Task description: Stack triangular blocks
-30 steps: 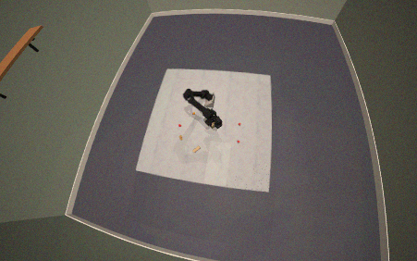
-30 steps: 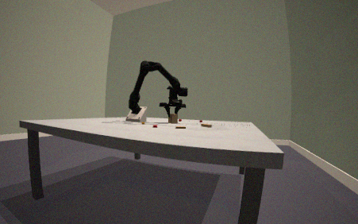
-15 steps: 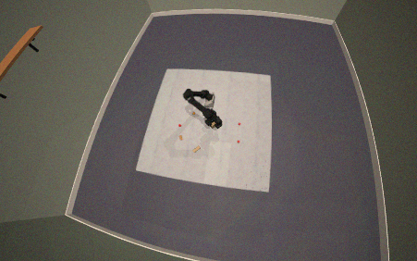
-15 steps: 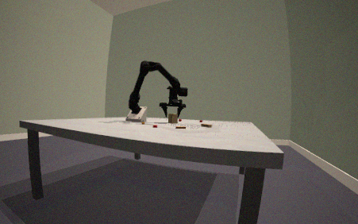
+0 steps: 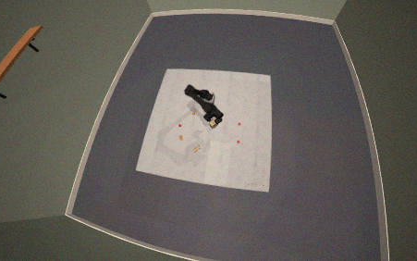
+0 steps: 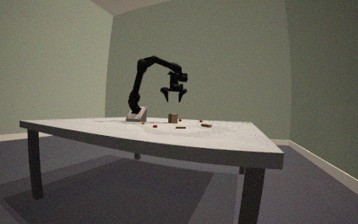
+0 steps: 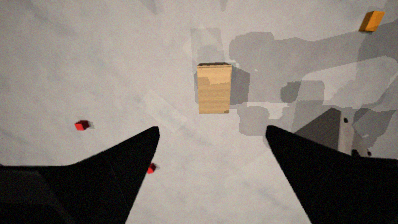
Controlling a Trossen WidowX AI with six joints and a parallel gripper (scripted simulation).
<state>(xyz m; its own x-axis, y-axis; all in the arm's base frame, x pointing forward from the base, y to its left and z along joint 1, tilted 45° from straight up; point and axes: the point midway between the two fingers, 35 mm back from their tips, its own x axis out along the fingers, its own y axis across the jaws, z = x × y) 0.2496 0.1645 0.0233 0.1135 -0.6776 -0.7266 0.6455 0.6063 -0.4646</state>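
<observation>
The two triangular blocks show together as one light-wood square block [image 5: 214, 124] [image 6: 173, 118] [image 7: 214, 90] standing on the table [image 5: 250, 93] [image 6: 99, 137]. In the exterior view its top looks level. In the wrist view its sides look straight and its ends look about even; a thin dark line runs along the far end. The sloped joint cannot be made out. My gripper [image 6: 174, 100] [image 7: 211, 130] is open and empty, above the block with a visible gap in the exterior view. Nothing is seen touching the block. In the top view the gripper partly covers it.
An orange piece [image 5: 193, 113] [image 6: 143, 123] [image 7: 371, 21] lies near the arm's base [image 6: 137, 116]. Several small red pieces, one of them this red cube [image 5: 179, 125] [image 6: 155, 126], lie around. Two tan pieces, one short [image 5: 180, 137] and one longer [image 5: 197, 148], lie apart from the block.
</observation>
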